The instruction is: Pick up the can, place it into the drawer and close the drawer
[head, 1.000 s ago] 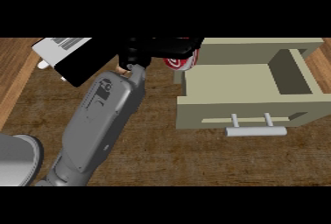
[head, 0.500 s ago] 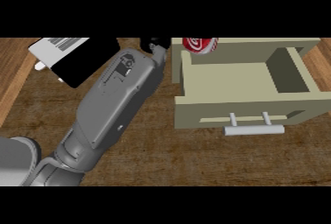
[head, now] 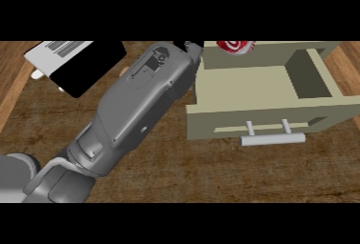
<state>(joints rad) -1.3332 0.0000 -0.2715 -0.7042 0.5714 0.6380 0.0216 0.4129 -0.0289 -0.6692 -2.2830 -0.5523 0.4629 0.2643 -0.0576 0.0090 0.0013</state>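
The red and white can [head: 235,46] shows at the view's top edge, over the far left corner of the open beige drawer [head: 253,90]; only its lower part is in view. My left forearm [head: 141,109] runs from the lower left up to that corner. Of my left hand [head: 188,44] only a small black part shows beside the can, the remainder cut off by the top edge. Whether it holds the can is hidden. The drawer's inside looks bare, and its grey handle [head: 273,138] faces me. My right hand is out of view.
A black and white box [head: 77,64] lies tilted at the upper left, beside my forearm. The wooden counter [head: 211,176] spreads out in front of the drawer.
My left arm has stretched further up and to the right. The can has gone from left of the drawer to over its far left corner, and the hand has slid mostly out of view.
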